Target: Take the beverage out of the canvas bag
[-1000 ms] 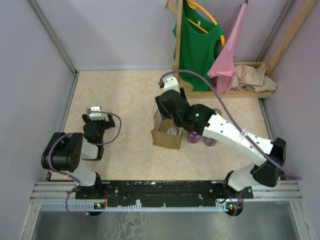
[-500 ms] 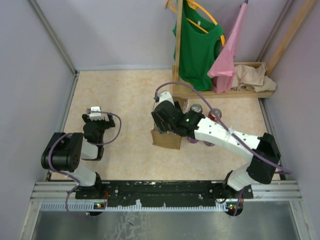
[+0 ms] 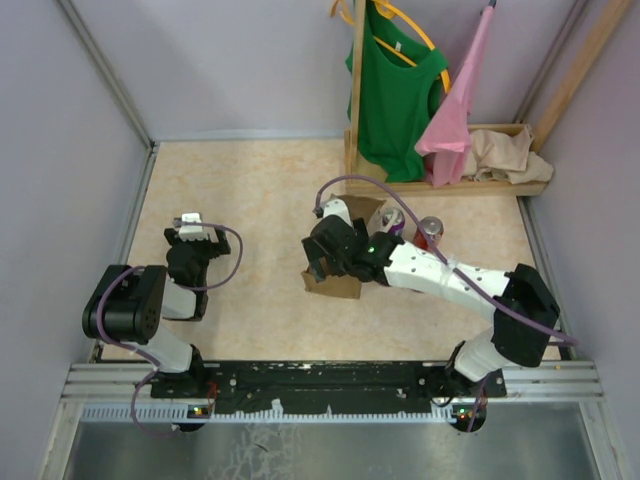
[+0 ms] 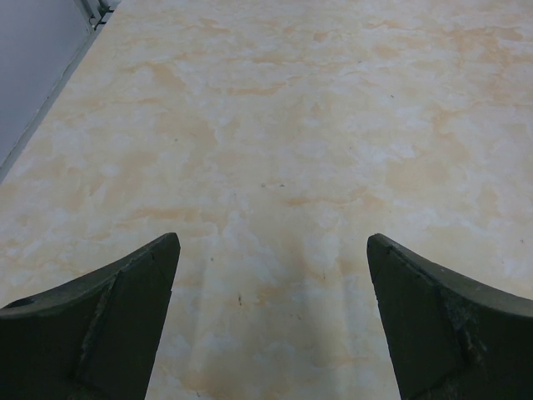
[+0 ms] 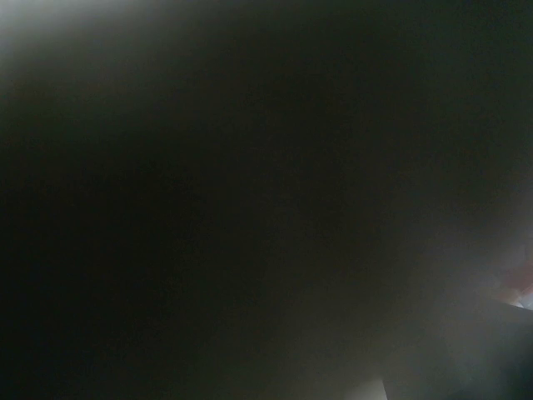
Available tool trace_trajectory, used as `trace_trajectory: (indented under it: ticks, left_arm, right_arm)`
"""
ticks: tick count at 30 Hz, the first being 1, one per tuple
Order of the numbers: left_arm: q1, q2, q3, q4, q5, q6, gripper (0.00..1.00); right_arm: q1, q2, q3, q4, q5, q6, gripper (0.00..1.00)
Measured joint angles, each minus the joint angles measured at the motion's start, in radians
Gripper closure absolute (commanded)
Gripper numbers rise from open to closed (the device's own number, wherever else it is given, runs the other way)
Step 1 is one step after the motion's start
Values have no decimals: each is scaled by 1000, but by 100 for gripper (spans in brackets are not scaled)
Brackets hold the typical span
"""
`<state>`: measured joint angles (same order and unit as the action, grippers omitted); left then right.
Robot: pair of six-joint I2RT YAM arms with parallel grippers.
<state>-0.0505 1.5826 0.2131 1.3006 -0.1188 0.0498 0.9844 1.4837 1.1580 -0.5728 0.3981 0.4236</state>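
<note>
The tan-brown canvas bag (image 3: 338, 285) stands at mid-table. My right gripper (image 3: 328, 260) is at its open top, and its open fingers show there. The right wrist view is almost fully dark and shows no jaws and no beverage. Two cans stand on the table just right of the bag, one purple-topped (image 3: 392, 220) and one red (image 3: 430, 231). My left gripper (image 3: 190, 226) rests far left of the bag. It is open and empty over bare table (image 4: 271, 250).
A wooden rack (image 3: 356, 90) at the back right holds a green shirt (image 3: 395, 90) and a pink cloth (image 3: 455, 110). A beige cloth (image 3: 510, 155) lies in its wooden base tray. Grey walls close in the left and right sides.
My right arm has swung down and toward the near left, bringing its gripper to the bag's top. The two cans beside the bag are now uncovered. The left arm has not moved.
</note>
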Motion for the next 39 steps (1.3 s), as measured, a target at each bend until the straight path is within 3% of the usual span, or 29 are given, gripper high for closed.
trace_trajectory:
  ticks: [17, 28, 35, 39]
  left_arm:
    - [0, 0, 0, 0, 0, 0, 0]
    - [0, 0, 0, 0, 0, 0, 0]
    - [0, 0, 0, 0, 0, 0, 0]
    - [0, 0, 0, 0, 0, 0, 0]
  right_arm:
    - [0, 10, -19, 3, -19, 79, 11]
    - [-1, 44, -12, -12, -32, 100, 3]
    - [-1, 65, 20, -59, -48, 105, 16]
    - [-1, 96, 30, -72, -50, 105, 17]
